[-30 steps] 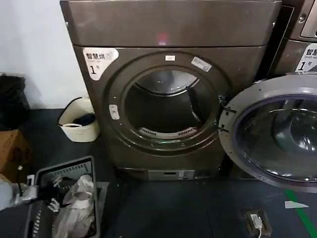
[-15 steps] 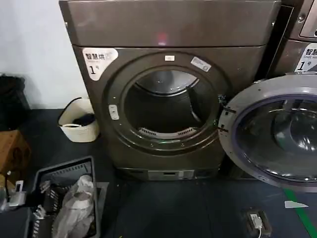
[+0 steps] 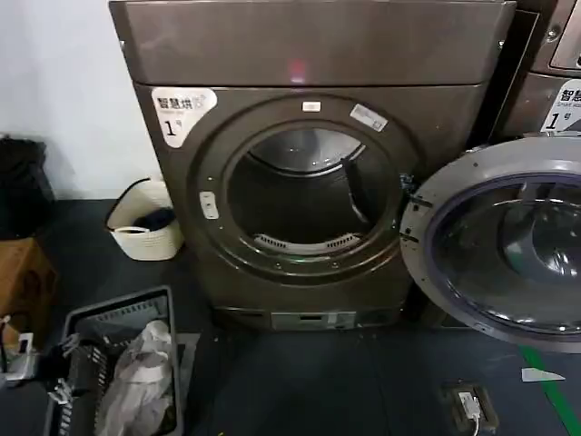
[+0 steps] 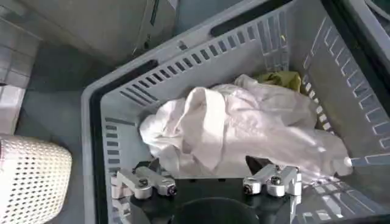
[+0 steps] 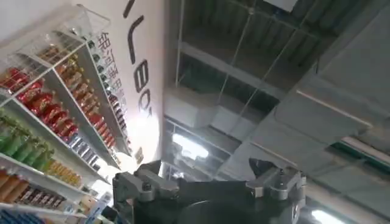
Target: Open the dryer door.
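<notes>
A: We log the dryer, bronze-grey and front-loading, with a white corner label bearing Chinese characters and a "1". Its round opening shows the drum inside.

B: And the dryer door? We see it swung wide to our right, hinged beside the opening, grey inner side facing us, wide rim around a dark tinted glass centre. It stands in front of the neighbouring machine.

A: Agreed. We note the left gripper low at our left over a grey laundry basket, fingers spread and holding nothing, above a crumpled white cloth.

B: We also mark a cream basket on the floor beside the dryer.

A: The right gripper points up at a ceiling, fingers spread apart, nothing between them.
</notes>
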{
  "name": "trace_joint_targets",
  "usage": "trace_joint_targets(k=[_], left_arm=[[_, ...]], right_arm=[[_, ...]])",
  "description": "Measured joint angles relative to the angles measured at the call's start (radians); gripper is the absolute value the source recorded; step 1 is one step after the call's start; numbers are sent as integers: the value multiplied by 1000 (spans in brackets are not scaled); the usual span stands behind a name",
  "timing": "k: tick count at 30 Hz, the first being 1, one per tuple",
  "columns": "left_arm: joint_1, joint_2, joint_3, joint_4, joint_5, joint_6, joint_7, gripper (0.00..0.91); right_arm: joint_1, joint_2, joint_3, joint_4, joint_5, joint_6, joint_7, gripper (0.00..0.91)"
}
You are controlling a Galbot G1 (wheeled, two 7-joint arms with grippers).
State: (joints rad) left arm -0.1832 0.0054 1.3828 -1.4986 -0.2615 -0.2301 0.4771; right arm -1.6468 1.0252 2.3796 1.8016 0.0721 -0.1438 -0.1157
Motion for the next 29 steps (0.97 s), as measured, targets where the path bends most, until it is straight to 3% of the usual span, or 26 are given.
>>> trace_joint_targets(k=[29], left_arm=[[11,19,3,-56,10,-7,23,907]], right_arm=[[-19,8,33,6,9,-3,0,907]])
